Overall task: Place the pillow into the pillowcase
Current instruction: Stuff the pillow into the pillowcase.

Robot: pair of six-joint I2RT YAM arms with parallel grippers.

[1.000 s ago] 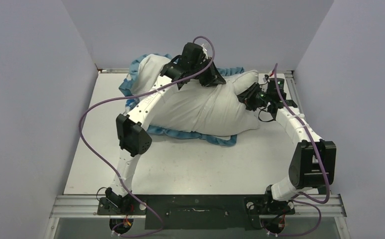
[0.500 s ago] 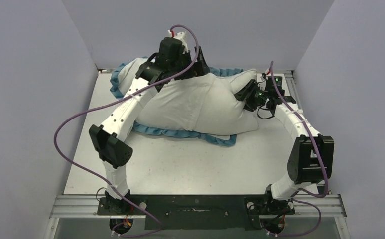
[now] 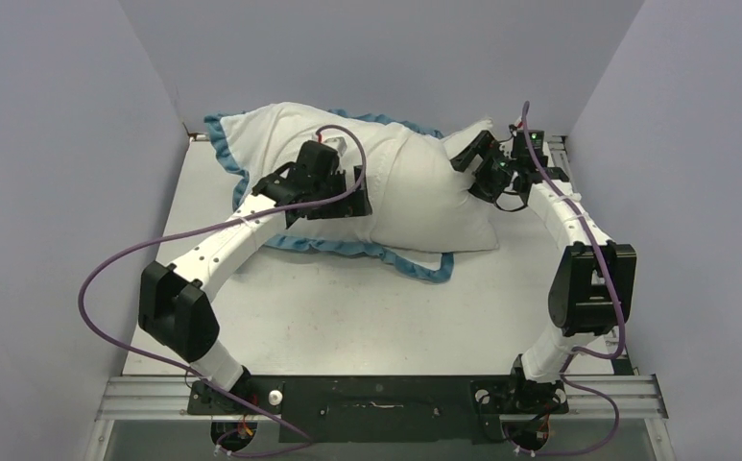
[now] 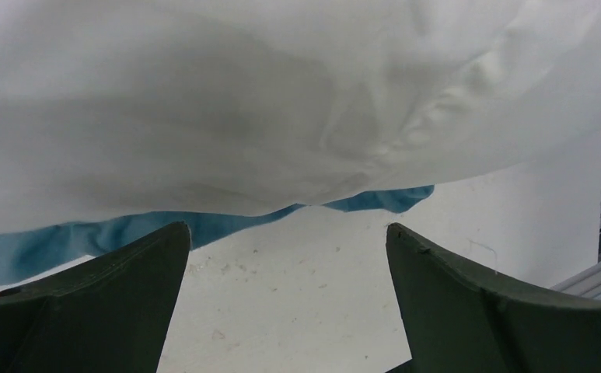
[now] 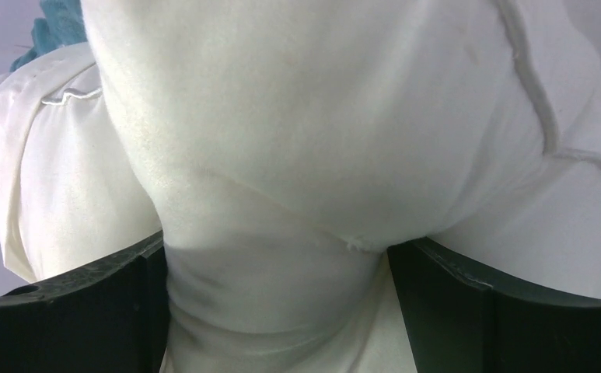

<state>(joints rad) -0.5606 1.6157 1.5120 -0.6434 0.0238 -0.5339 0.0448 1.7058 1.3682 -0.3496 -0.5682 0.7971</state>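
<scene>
My arm bases sit at the near edge of the table (image 3: 347,317). Beyond them, the left gripper (image 3: 352,200) hovers high at the near-left flank of the bedding. Its jaws are spread wide and hold nothing; the left wrist view shows only tabletop between the two fingers (image 4: 110,295). Just beyond those fingers lies the blue ruffled edge of the pillowcase (image 3: 386,254). It lies flat on the table, runs along the near side of the pillow (image 3: 415,182), and reappears round the far-left corner. The pillow rests over the pillowcase toward the far side of the table, plump and creased. How far it sits inside the cover I cannot tell. At the far right, the right gripper (image 3: 469,158) is at the pillow's far-right corner. Its jaws are likewise released and spread wide. In the right wrist view a white bulge of the pillow fills the gap and touches both fingers (image 5: 87,311), but it is not clenched.
</scene>
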